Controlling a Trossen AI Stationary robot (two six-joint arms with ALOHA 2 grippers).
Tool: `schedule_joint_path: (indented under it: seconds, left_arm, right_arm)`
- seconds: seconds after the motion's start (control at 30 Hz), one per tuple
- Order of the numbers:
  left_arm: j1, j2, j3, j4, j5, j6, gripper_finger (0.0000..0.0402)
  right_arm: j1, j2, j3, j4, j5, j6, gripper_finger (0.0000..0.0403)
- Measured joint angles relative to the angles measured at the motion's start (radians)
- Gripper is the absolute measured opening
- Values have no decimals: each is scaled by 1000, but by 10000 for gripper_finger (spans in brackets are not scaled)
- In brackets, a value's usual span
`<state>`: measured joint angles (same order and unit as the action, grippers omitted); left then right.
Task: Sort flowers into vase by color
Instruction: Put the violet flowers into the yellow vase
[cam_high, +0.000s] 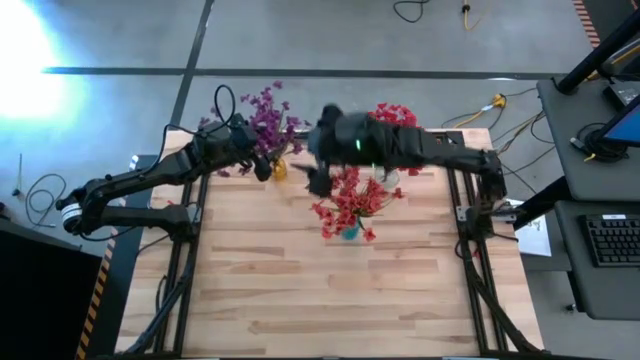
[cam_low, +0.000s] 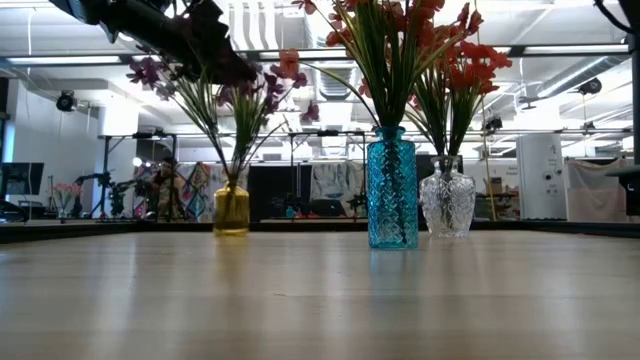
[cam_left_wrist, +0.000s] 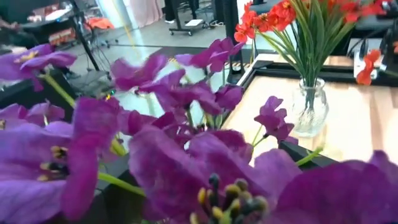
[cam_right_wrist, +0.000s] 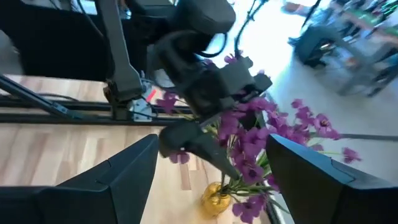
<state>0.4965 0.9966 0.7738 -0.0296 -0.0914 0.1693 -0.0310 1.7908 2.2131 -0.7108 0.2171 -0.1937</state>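
Note:
Purple flowers (cam_high: 265, 112) stand with their stems in a small yellow vase (cam_low: 231, 208) at the table's far left. Red flowers (cam_high: 350, 200) fill a teal vase (cam_low: 392, 190), and more red ones (cam_high: 395, 113) fill a clear glass vase (cam_low: 447, 205) to its right. My left gripper (cam_right_wrist: 205, 134) is up among the purple blossoms (cam_left_wrist: 186, 143) above the yellow vase (cam_right_wrist: 217, 199), fingers apart. My right gripper (cam_right_wrist: 211, 143) hovers open high over the red flowers, pointing at the left gripper, with nothing between its fingers. My left gripper stands amid the purple sprigs (cam_right_wrist: 249, 134) above the yellow vase. Blossoms lie around its fingers (cam_right_wrist: 186, 144), but I cannot tell whether the fingers touch any stem.
All three vases stand close together along the far part of the wooden table (cam_high: 300, 290). Its near half is bare wood. Black frame rails (cam_high: 185, 250) run along both sides of the table. Room equipment and cables show beyond the far edge.

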Motion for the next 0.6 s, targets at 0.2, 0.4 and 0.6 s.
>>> schedule_joint_path:
  seconds: [0.2,0.4,0.6]
  left_arm:
    - [0,0,0,18,-1,-32,314]
    - [0,6,0,40,-1,-235,314]
    - [0,18,0,14,-2,-303,314]
  right_arm:
    - [-153,0,-6,21,-215,18,292]
    - [-185,-2,-14,-20,-247,-35,292]
    - [-185,-18,-14,-90,-264,-126,292]
